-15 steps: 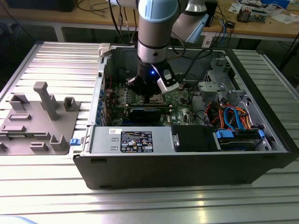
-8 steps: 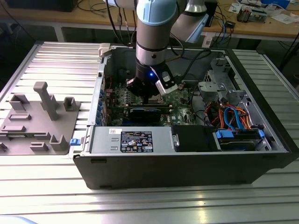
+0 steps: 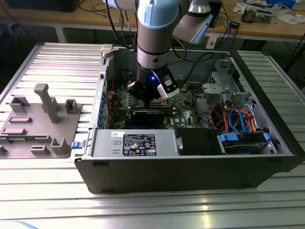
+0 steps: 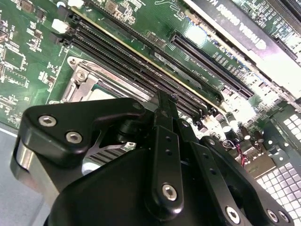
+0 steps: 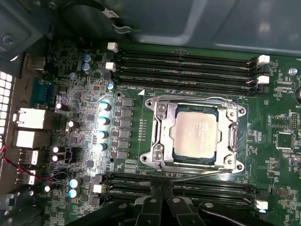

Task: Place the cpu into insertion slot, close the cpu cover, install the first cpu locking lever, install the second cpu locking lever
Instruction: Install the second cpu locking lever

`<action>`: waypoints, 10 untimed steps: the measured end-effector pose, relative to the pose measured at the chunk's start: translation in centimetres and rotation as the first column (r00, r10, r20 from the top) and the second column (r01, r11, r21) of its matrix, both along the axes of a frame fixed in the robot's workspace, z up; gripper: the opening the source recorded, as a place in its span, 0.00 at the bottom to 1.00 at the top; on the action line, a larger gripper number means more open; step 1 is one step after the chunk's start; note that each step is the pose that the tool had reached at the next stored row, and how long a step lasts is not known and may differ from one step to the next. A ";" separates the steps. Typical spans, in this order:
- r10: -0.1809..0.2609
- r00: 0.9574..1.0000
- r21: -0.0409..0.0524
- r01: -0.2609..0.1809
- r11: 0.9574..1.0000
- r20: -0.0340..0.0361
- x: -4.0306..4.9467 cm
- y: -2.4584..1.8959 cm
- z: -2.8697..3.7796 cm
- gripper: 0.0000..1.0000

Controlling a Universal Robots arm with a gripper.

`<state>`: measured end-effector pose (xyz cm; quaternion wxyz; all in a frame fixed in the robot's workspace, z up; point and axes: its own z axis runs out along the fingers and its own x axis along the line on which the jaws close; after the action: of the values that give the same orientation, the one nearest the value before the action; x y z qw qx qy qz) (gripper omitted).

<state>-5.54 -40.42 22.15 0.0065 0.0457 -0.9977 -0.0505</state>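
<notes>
The cpu (image 5: 195,134), a dull silver square, lies flat in the socket on the green motherboard. The cpu cover (image 5: 160,129), a silvery frame plate, lies down around it with the chip showing through its square opening. Thin wire levers (image 5: 188,98) run along two opposite sides of the socket; I cannot tell if they are latched. My gripper (image 5: 162,197) hovers just beside the socket, over the memory slots, fingers together at the end of the near wire lever. In the second wrist view the gripper (image 4: 165,101) covers most of the socket (image 4: 82,80). The exterior view shows the gripper (image 3: 151,99) low inside the open computer case.
Black memory slots (image 5: 183,66) flank the socket on two sides. A long black card (image 3: 147,116) stands next to the gripper. The case walls (image 3: 190,162) enclose the board, with drive cables (image 3: 238,119) at the exterior view's right. A grey fixture tray (image 3: 38,124) sits at its left.
</notes>
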 end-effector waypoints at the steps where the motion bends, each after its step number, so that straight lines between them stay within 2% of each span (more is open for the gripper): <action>1: 0.001 1.000 0.002 -0.001 1.000 0.000 -0.05 -0.04 -0.03 0.11; 6: 0.003 1.000 0.010 -0.003 1.000 -0.002 -0.32 -0.10 -0.34 0.11; 10: 0.003 1.000 0.011 -0.003 1.000 -0.002 -0.33 -0.10 -0.36 0.11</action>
<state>-5.87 -40.52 21.79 0.0075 0.0472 -0.9973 -0.0561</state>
